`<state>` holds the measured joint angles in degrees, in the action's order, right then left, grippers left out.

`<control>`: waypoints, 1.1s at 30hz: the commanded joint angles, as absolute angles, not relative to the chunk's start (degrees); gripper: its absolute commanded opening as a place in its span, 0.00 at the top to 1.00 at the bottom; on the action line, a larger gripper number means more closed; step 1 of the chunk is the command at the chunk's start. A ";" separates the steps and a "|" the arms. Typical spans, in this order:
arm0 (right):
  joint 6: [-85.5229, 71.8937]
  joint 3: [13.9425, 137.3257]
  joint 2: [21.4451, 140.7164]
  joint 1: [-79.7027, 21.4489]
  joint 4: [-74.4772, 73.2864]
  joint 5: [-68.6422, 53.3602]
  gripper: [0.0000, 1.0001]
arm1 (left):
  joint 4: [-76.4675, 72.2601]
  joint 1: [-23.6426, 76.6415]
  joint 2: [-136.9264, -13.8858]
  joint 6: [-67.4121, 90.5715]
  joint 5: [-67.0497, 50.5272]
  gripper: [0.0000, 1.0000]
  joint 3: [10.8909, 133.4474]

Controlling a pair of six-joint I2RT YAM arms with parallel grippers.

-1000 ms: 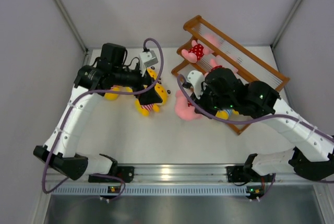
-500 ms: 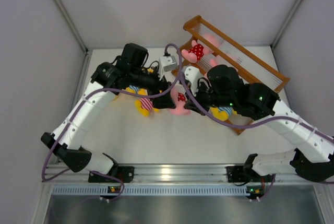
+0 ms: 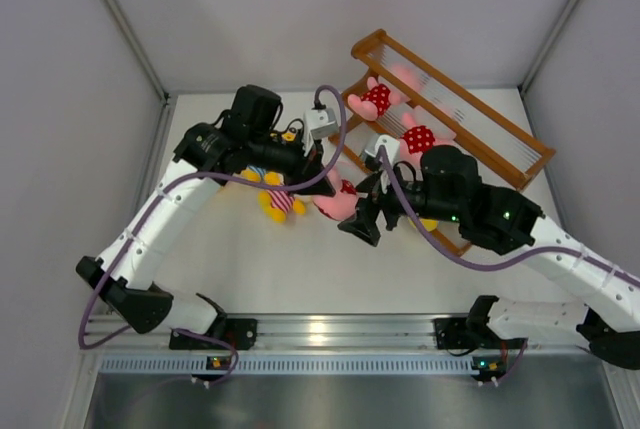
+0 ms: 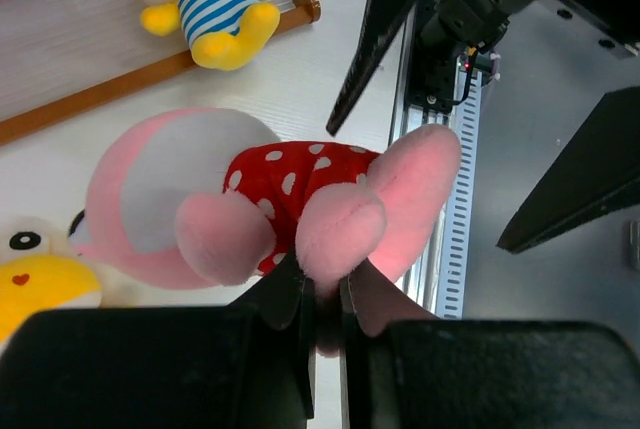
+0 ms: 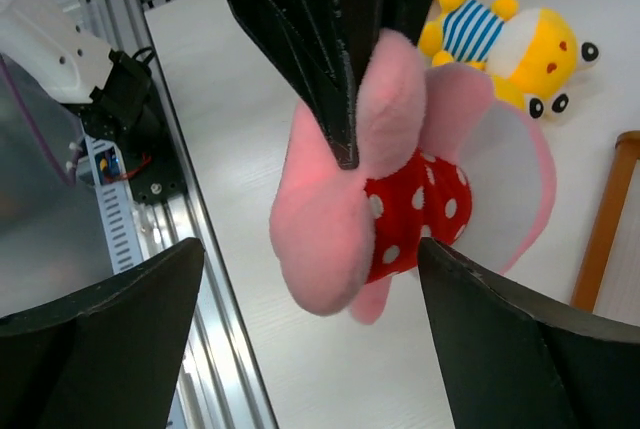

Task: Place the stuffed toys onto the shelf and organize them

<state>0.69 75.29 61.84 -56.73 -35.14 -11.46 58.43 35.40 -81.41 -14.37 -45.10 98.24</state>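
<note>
Left arm (image 3: 160,214) reaches in toward the table centre.

Under its wrist, on the table (image 3: 300,269):
- blue-striped toy (image 5: 500,39), yellow, lying flat
- pink-striped toy (image 3: 281,201), also yellow, just beside it on the near side

Left gripper (image 4: 322,281): fingers pinched tight on one leg of the pink toy (image 4: 250,194), which wears a red white-dotted outfit. The toy's body sticks out past the fingertips, close to the pink-striped toy. Cannot tell whether it touches the table.

Right gripper (image 5: 310,249): jaws spread wide, nothing held. In the right wrist view one finger stands on each side of the pink toy, and neither touches it.

Shelf (image 3: 505,144): right rear of the table, set at a slant.

On its rods:
- far dotted toy (image 3: 375,99), pink, at the left end
- near dotted toy (image 3: 420,137), pink, just beside the far one and close to the right arm (image 3: 560,249)
- shelf striped toy (image 4: 212,4), yellow with blue stripes, on the rods by the frame's corner; mostly hidden under the right arm in the top view
</note>
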 commanded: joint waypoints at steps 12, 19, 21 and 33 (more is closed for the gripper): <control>-2.55 78.48 65.12 -52.74 -26.89 -11.95 0.09 | 53.44 35.68 -75.32 -17.23 -48.69 1.00 95.62; -2.99 80.14 68.37 -52.56 -28.03 -14.58 0.59 | 53.44 35.68 -74.62 -17.93 -49.13 1.00 95.89; -2.21 82.34 69.69 -52.56 -32.40 -14.85 0.78 | 53.44 35.68 -74.71 -17.49 -48.00 1.00 96.06; 9.23 108.18 80.14 -52.47 -75.65 3.68 1.00 | 52.65 35.60 -74.09 -16.08 -26.56 0.02 97.12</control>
<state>5.58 102.30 77.41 -52.95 -60.88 -4.51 55.48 35.66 -75.02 -16.10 -35.64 95.48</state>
